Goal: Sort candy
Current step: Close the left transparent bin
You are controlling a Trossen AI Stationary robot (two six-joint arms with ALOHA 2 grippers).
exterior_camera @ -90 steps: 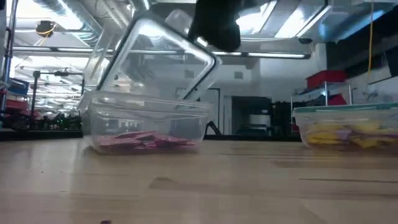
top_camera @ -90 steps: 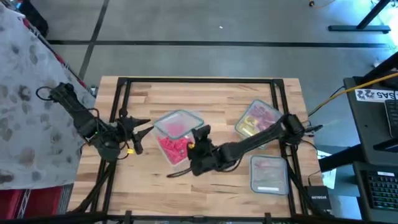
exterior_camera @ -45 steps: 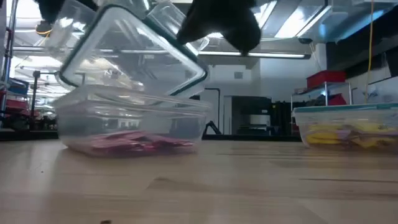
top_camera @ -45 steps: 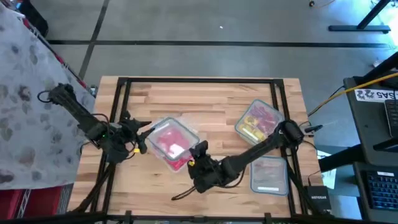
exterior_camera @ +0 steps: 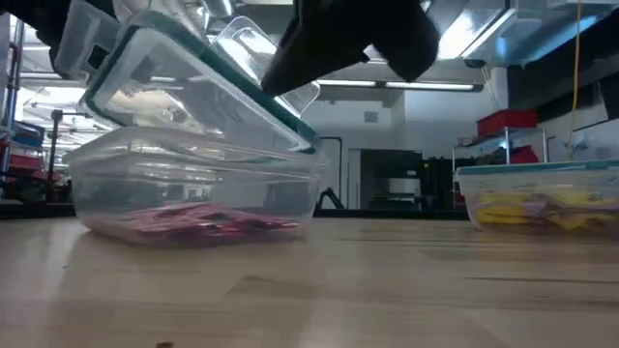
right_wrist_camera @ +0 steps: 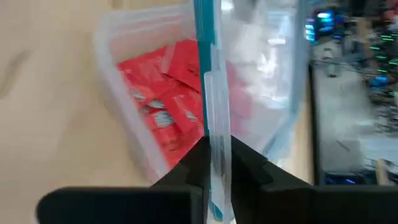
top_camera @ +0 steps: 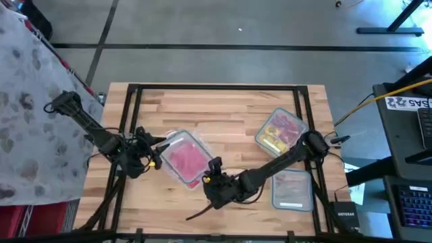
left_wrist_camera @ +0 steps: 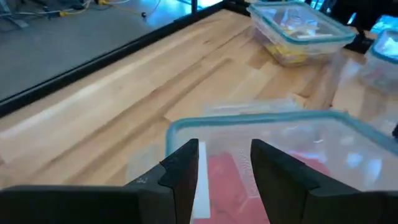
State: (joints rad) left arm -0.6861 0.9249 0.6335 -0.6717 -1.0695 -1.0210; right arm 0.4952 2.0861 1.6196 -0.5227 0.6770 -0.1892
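Landmark: the clear rectangular plastic tub with red candy (top_camera: 183, 160), sitting left of centre on the pale wooden bench (top_camera: 223, 111).

Red wrapped candy pieces (right_wrist_camera: 163, 102) lie in a flat layer on the floor of this tub; the low view shows them as a thin pink-red band (exterior_camera: 198, 220) along its bottom.

A clear plastic lid with a teal rim (exterior_camera: 193, 87) sits tilted over the tub, one end resting on the tub's rim, the other raised toward the left arm's side.

Right gripper (right_wrist_camera: 214, 163) is at the tub's near edge, toward the bench front. Its jaws are clamped together on the lid's edge tab, the teal rim running straight between them. In the low view the right arm shows as a dark mass (exterior_camera: 353, 39) above the lid's lower end.

Left gripper (left_wrist_camera: 224, 163) is at the tub's left side, its jaws reaching over the lid's corner. The jaws stand apart with a gap between them; whether they touch the lid cannot be told.

Well to the right of the tub stands a second clear tub with yellow and pink candy (top_camera: 279, 130), teal-rimmed. Nearer the bench front from that one lies a third clear container, lidded (top_camera: 291, 189), at the right edge.
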